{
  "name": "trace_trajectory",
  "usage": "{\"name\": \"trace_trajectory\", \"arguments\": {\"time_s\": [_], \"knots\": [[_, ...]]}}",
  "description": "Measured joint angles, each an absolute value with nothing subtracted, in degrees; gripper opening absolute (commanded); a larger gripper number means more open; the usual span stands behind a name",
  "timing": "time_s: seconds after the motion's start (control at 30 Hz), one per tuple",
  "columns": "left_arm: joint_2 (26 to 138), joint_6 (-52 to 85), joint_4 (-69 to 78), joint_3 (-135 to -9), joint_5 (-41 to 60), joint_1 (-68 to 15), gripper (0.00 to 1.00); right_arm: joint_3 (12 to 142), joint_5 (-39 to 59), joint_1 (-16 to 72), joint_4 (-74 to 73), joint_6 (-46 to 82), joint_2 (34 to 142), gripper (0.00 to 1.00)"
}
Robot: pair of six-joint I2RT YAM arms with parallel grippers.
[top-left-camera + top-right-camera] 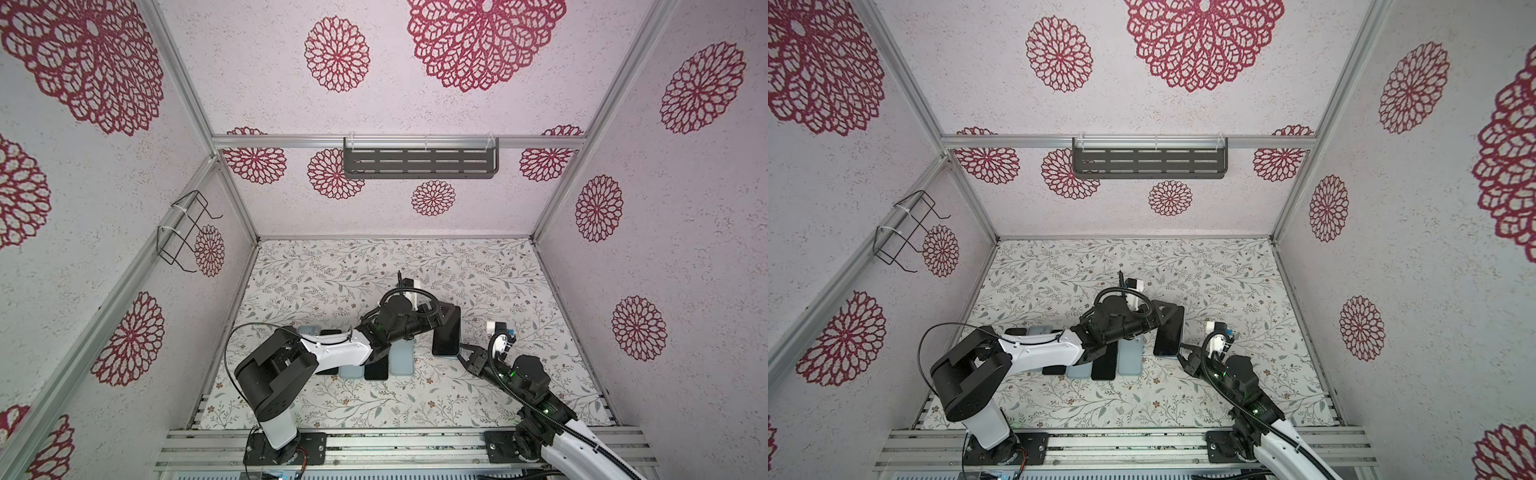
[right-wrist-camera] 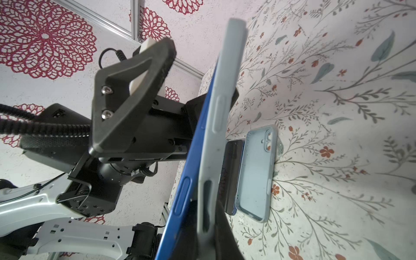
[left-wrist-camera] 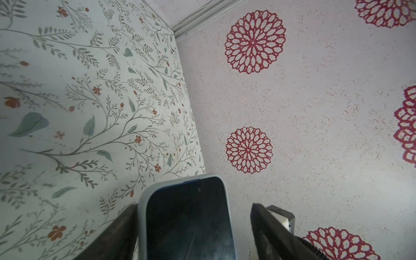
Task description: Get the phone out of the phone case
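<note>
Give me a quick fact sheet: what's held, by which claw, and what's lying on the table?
Held item: phone in a grey phone case, held off the table
Left claw: open, straddling the phone
Right claw: shut on the phone case's lower end
Progress: blue phone edge partly out of the case at that end, not free
On table: row of empty cases and bare phones

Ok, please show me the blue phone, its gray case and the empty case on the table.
blue phone [image 2: 183, 191]: right wrist view, on its side edge, at the long button.
gray case [image 2: 218, 114]: right wrist view, on its side wall, at the button bump.
empty case [image 2: 255, 175]: right wrist view, on its bare inside.
</note>
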State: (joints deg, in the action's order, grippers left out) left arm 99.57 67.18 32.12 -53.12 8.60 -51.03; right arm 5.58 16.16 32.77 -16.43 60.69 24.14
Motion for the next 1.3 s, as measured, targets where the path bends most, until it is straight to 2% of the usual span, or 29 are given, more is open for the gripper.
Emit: {"name": "trace_trajectory", "arguments": {"time_s": [0.33,0.67,0.93,1.3], "knots": [[96.88,60.82,20.71,-52.75,1.61,-52.62,0.91,3.84,13.26,32.77,-12.49,60.71,25.32,0.0],[87.46,37.43,6.24,-55.48,-4.82,-62.89,0.91,3.6,13.23,32.75,-9.74,60.66,27.33,0.0],[90.06,23.44,-5.41,-59.57,-13.67,-69.38,0.91,3.6,13.58,32.12,-8.67,60.66,27.7,0.0],[95.72,17.04,-9.06,-62.3,-21.02,-71.7,0.89,3.6,13.93,32.01,-8.67,60.69,28.05,0.0]]}}
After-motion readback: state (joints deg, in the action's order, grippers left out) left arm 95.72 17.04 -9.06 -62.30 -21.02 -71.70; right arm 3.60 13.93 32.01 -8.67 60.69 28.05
